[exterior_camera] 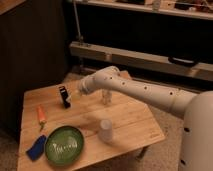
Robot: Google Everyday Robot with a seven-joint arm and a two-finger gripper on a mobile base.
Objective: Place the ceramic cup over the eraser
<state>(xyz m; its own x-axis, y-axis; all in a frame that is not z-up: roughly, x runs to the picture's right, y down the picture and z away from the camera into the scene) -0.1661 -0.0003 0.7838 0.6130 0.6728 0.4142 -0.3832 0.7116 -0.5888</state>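
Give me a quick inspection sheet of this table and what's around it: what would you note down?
Surface: wooden table, small and low.
Job's things: ceramic cup stands near the front edge; eraser stands at the back left, well apart from it.
Clutter: clear bottle mid-table; orange carrot-like item; green plate; blue lump beside the plate.
Grippers: gripper at the end of the white arm, close beside the eraser, away from the cup.
Cables: nothing seen.
Surroundings: dark shelving behind the table.
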